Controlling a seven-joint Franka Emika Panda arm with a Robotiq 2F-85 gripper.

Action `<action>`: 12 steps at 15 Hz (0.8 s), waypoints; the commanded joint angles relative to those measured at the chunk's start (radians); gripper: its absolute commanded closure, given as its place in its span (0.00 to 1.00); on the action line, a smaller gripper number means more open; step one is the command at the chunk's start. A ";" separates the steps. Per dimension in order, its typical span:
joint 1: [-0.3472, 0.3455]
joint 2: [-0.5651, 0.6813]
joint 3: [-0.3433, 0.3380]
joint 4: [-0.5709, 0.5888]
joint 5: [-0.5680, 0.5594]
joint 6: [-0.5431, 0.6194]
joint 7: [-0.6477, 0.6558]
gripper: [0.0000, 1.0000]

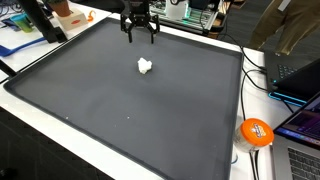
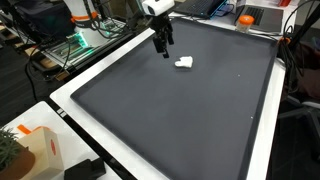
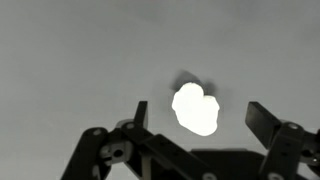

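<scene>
A small white crumpled lump (image 1: pixel 145 67) lies on the dark grey mat (image 1: pixel 120 105); it also shows in the other exterior view (image 2: pixel 184 63) and in the wrist view (image 3: pixel 196 108). My gripper (image 1: pixel 139 37) hangs open and empty above the mat's far part, beyond the lump, also seen in an exterior view (image 2: pixel 163 49). In the wrist view the two dark fingers (image 3: pixel 200 120) stand wide apart, with the lump below and between them, untouched.
An orange round object (image 1: pixel 256 132) lies by the mat's edge near laptops and cables. Blue things (image 1: pixel 20 42) and an orange item lie past a far corner. A cardboard box (image 2: pixel 35 152) sits near the mat's corner. Electronics racks (image 2: pixel 80 45) stand beside the table.
</scene>
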 commanded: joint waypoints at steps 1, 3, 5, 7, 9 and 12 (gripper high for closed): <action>0.070 -0.089 -0.120 0.013 -0.279 -0.169 0.249 0.00; -0.018 -0.147 -0.040 0.069 -0.434 -0.333 0.412 0.00; -0.017 -0.193 -0.004 0.137 -0.443 -0.488 0.486 0.00; -0.026 -0.162 0.004 0.142 -0.404 -0.454 0.441 0.00; -0.024 -0.191 0.018 0.166 -0.402 -0.488 0.450 0.00; -0.040 -0.134 0.035 0.176 -0.413 -0.474 0.612 0.00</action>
